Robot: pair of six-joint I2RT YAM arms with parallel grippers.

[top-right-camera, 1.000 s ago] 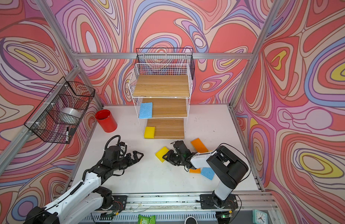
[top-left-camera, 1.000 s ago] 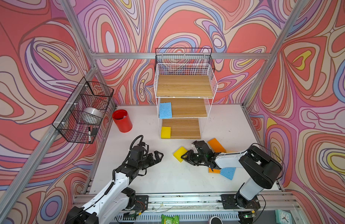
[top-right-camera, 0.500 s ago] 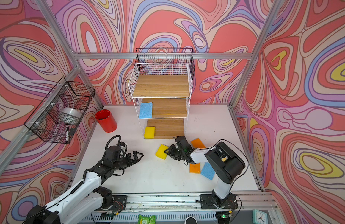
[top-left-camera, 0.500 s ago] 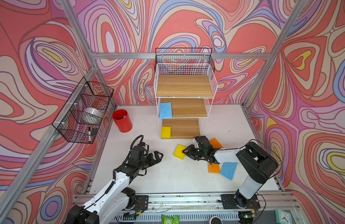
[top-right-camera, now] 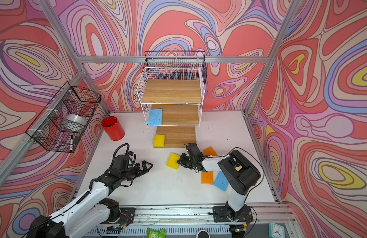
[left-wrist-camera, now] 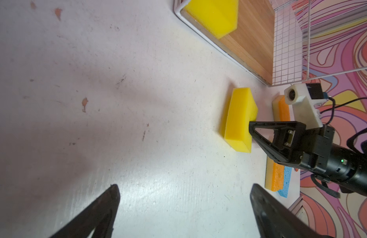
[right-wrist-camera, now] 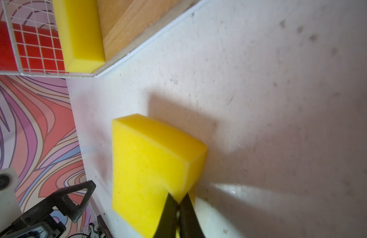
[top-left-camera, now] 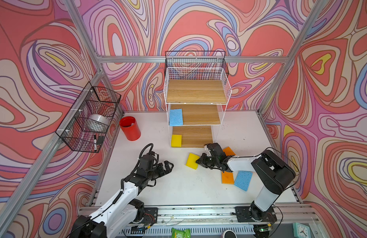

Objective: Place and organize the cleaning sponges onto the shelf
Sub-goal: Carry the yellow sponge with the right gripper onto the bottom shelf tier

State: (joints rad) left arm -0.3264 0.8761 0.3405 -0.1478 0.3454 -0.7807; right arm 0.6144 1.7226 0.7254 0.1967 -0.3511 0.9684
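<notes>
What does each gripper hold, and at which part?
Right gripper pinches the tabletop yellow sponge at its edge, near a corner. Left gripper, jaws open, holds nothing.

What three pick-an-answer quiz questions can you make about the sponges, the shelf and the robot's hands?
1. Where on the shelf is the blue sponge? A top board; B middle board; C bottom board.
2. How many sponges lie on the shelf? A two; B none; C five.
3. What is the right gripper doing? A hanging open; B resting on the shelf; C pinching the loose yellow sponge.
Answers: B, it lies on the middle board. A, the blue one plus the shelved yellow sponge. C, its jaws squeeze that sponge's corner.
</notes>
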